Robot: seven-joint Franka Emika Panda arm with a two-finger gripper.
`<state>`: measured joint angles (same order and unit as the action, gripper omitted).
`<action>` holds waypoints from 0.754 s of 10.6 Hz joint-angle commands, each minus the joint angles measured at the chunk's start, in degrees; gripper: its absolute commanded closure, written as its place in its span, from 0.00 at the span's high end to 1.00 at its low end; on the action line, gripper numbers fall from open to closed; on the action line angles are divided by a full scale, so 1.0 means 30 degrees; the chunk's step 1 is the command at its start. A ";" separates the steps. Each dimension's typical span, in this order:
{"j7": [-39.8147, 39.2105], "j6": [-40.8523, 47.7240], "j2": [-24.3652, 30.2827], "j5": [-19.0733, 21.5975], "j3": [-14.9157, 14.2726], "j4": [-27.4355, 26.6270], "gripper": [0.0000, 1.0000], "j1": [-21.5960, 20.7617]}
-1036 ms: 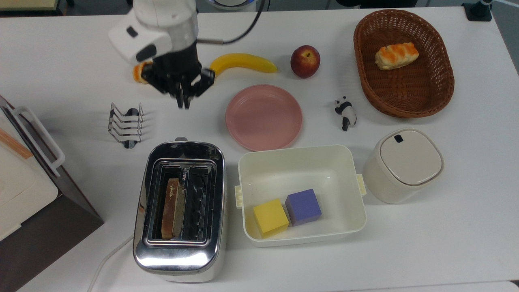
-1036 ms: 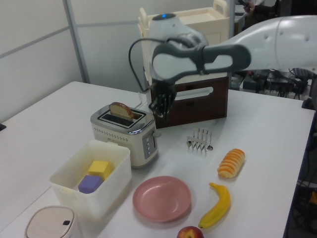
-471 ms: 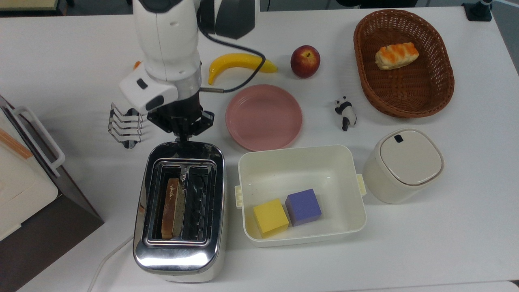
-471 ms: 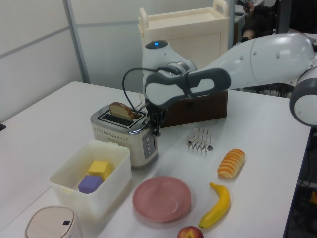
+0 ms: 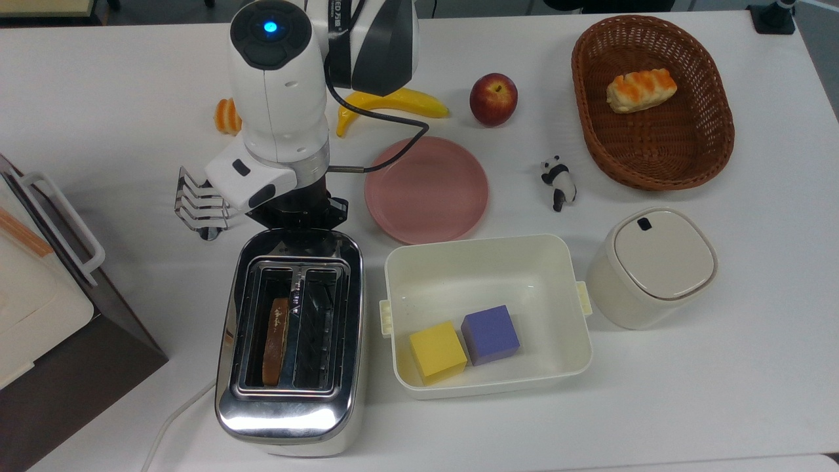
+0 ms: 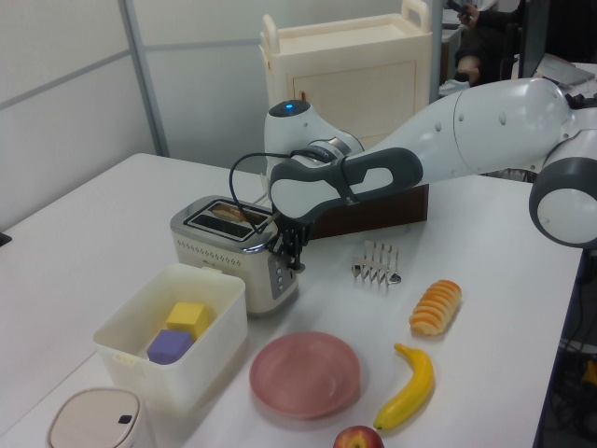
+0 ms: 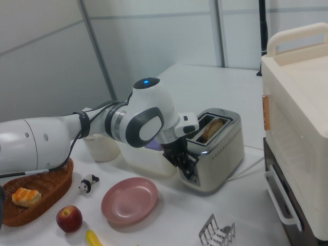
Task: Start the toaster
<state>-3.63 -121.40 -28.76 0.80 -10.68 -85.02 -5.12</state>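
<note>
**Gripper on the toaster's lever end**

The toaster (image 5: 290, 341) sits at the table's (image 5: 655, 406) near edge in the top view, beside the white bin (image 5: 488, 314). It looks heavy, rigid and slick; only the end lever offers purchase. The gripper (image 6: 291, 254) presses there, its jaws shut. No legible writing.
</note>
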 commanded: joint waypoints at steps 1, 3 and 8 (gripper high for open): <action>-0.0549 -0.0461 -0.0052 -0.0382 -0.0131 -0.0808 0.00 0.0037; -0.0695 -0.0316 0.0063 -0.0353 -0.0131 -0.0782 0.00 0.0066; -0.1629 0.3747 0.3808 -0.0207 -0.0132 -0.0518 0.00 0.0272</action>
<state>-5.93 -116.95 -24.39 0.76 -10.98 -84.27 -3.88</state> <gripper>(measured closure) 0.991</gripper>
